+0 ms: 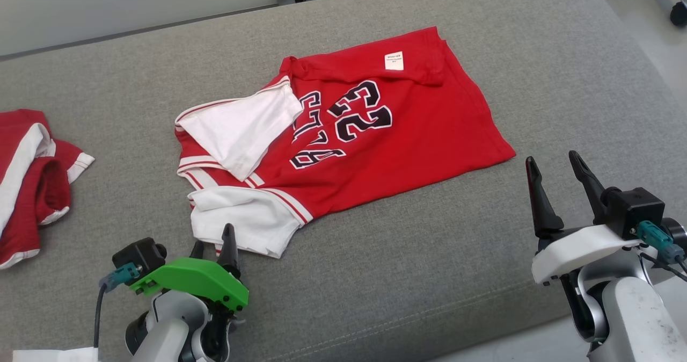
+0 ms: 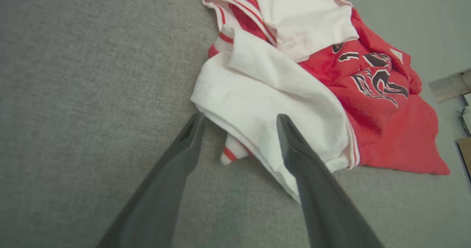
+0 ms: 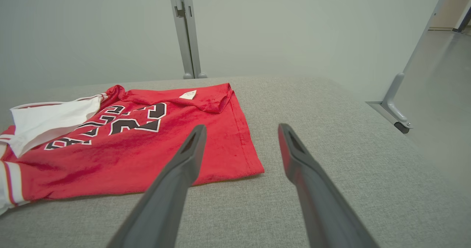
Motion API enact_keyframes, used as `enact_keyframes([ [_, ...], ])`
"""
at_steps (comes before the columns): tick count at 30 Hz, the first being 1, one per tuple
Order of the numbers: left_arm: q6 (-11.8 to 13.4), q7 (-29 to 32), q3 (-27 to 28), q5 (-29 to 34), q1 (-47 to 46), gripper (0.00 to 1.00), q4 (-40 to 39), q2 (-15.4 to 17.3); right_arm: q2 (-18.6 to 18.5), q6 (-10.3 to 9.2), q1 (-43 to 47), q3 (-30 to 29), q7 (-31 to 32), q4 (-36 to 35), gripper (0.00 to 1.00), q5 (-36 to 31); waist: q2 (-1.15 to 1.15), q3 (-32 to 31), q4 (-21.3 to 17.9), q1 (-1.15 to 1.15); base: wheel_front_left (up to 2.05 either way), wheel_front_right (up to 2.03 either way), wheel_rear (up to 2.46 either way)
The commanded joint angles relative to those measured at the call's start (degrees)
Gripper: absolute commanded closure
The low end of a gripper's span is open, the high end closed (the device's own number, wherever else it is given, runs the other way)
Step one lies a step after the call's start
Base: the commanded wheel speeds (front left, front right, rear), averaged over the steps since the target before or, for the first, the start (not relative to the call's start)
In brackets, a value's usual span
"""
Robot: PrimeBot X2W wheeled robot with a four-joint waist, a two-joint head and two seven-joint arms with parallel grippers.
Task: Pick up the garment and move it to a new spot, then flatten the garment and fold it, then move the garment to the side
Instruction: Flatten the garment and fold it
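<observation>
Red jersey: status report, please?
Left tool open at white sleeve. Right tool open, beside jersey. Jersey half-flat on grey cushion. Second red garment far left.

This looks like a robotics lab or test booth. The work surface is a broad padded table covered in plain grey woven fabric, with a stitched seam along its near edge. Behind it stand pale, featureless partition panels joined by a grey metal post. Another metal upright ends in a bracket foot on a smooth grey floor. A black caster wheel shows at the far corner. A red jersey and a second red and white garment lie well apart on the table, like laid-out samples.
</observation>
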Motion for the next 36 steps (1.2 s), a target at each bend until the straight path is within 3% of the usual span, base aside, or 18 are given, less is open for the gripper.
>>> enact_keyframes([
  [1, -0.4, 0.3, 0.8, -1.2, -0.6, 0.00, 0.5, -0.4, -0.1, -0.08, -0.1, -0.1, -0.1, -0.1, 0.00, 0.0, 0.00, 0.3, -0.4, 0.00, 0.00, 0.00, 0.00],
  [4, -0.3, 0.7, 2.3, -3.2, -1.1, 0.00, 2.4, -0.9, -0.2, -0.08, -0.2, 0.0, -0.2, -0.1, 0.00, 0.0, 0.00, 0.5, -0.9, 0.00, 0.00, 0.00, 0.00],
  [6, -0.7, 0.4, 2.9, -3.8, -1.4, 0.07, 3.1, -1.4, -0.2, -0.08, -0.3, 0.0, -0.2, -0.1, 0.00, 0.0, 0.00, 0.6, -1.1, 0.00, 0.00, 0.00, 0.00],
  [12, -3.0, -1.4, 5.3, -6.5, -2.5, 0.04, 4.1, -2.8, -0.3, -0.08, -0.2, -0.1, -0.3, -0.3, 0.00, -0.2, 0.00, 0.9, -1.4, 0.00, 0.00, 0.00, 0.00],
  [15, -3.5, -3.5, 6.4, -6.5, -3.1, 0.18, 4.5, -3.1, -0.4, -0.08, -0.2, -0.1, -0.3, -0.1, 0.00, -0.3, 0.00, 0.9, -1.3, 0.00, 0.00, 0.00, 0.00],
  [16, -3.5, -3.5, 6.4, -6.5, -3.1, 0.18, 4.5, -3.1, -0.4, -0.08, -0.2, -0.1, -0.3, -0.1, 0.00, -0.3, 0.00, 0.9, -1.3, 0.00, 0.00, 0.00, 0.00],
  [24, -4.3, -5.8, 6.4, -5.9, -3.8, 1.00, 6.6, -3.6, -0.5, -0.08, -0.6, 0.5, -0.3, 0.5, 0.00, -0.3, 0.00, 0.7, -0.9, 0.00, 0.00, 0.00, 0.00],
  [36, -4.7, -10.3, 6.0, -3.3, -0.8, 1.00, 7.0, -4.3, -0.5, -0.08, 1.1, -0.9, -0.3, 0.3, 0.00, -0.3, 0.00, -0.5, 2.5, 0.00, 0.00, 0.00, 0.00],
])
